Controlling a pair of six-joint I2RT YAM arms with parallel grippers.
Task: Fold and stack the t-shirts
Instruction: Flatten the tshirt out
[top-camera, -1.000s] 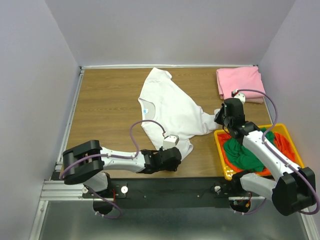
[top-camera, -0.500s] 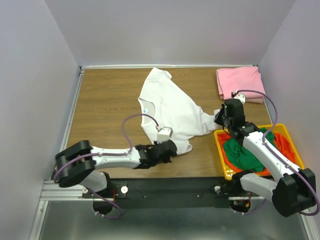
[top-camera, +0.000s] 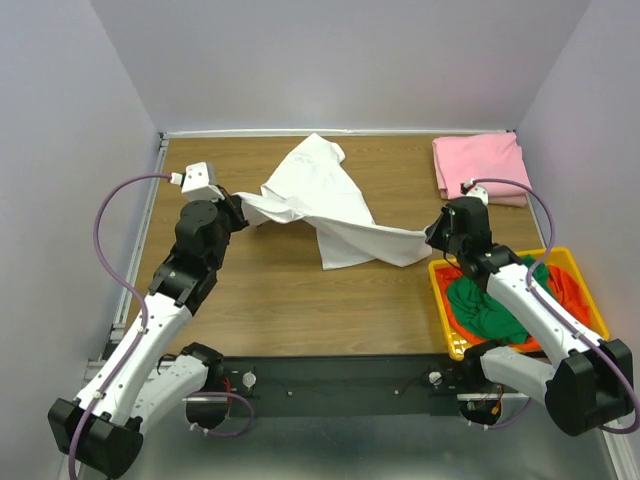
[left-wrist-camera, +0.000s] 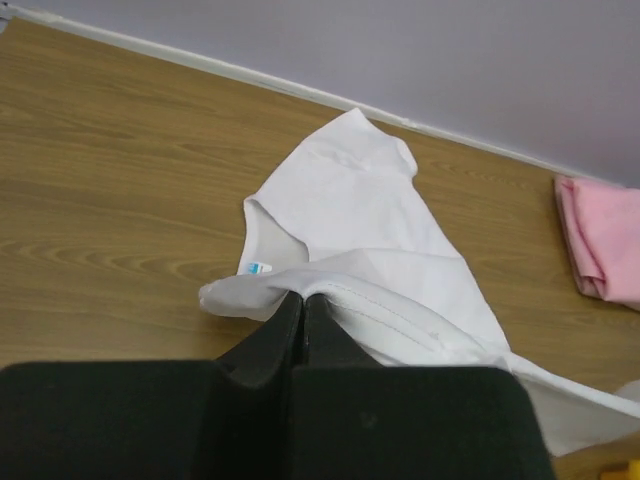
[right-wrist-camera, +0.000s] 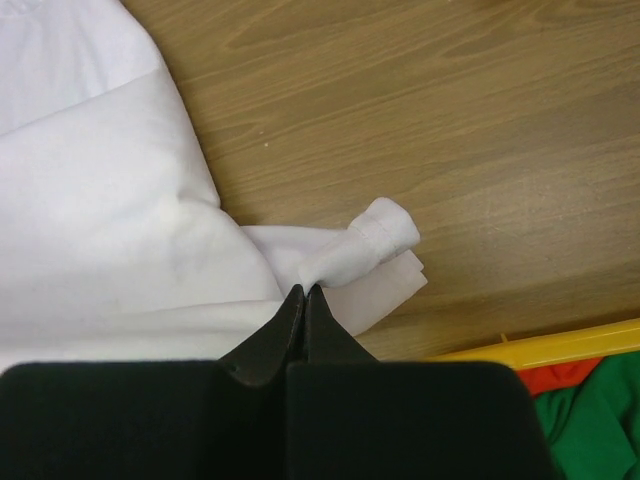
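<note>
Swept from the near edge of the brown wood-grain tabletop (top-camera: 270, 300) to its far left side, the left claw (top-camera: 240, 211) has been carried a long way within the last second. An edge of the soft white short-sleeved t-shirt (top-camera: 335, 205) has been dragged along with it. The left claw was open a second ago and is now seen clenched on a fold of that white cloth in the left wrist view. The right claw (top-camera: 433, 236) has not been shifted. It is clamped on a bunched corner of the same shirt, just beside the yellow plastic basket (top-camera: 556, 253).

The shirt is thereby drawn out between the two claws across the middle of the tabletop. It is not yet laid flat: one part is turned over on itself and creases are visible.

The pull is judged to be a spreading move made ahead of folding. A folded pink t-shirt (top-camera: 478, 165) lies at the far right corner. A crumpled green t-shirt (top-camera: 490, 305) and an orange t-shirt (top-camera: 572, 288) are left in the basket, so the task is judged to be well short of halfway.
</note>
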